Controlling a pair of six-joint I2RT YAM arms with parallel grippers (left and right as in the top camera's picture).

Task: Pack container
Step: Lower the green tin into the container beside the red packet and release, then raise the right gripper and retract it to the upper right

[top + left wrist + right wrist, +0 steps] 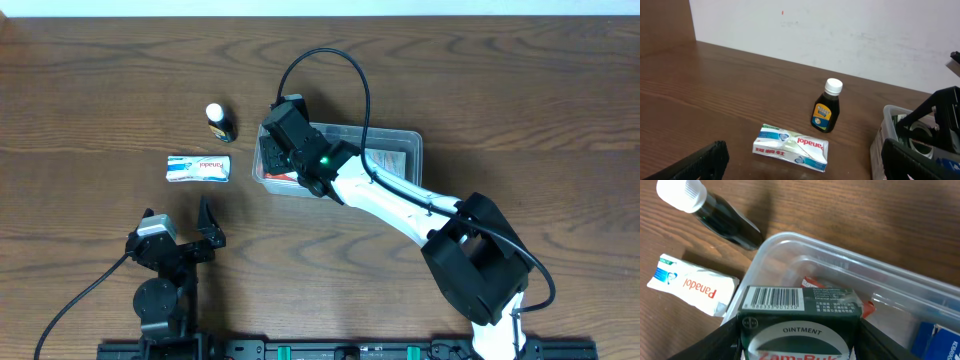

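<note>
The clear plastic container (405, 140) sits at table centre; it also shows in the right wrist view (805, 250) and at the right edge of the left wrist view (885, 120). My right gripper (285, 150) is over its left end, shut on a dark green ointment box (800, 325). A red packet (812, 283) and a blue item (940, 340) lie inside. A white Panadol packet (198, 168) and a dark bottle with a white cap (219, 121) lie left of the container. My left gripper (180, 232) is open and empty near the front edge.
The wooden table (500, 70) stretches all round. A black cable (345, 70) loops over the container from the right arm. A white wall (840, 30) stands behind the table in the left wrist view.
</note>
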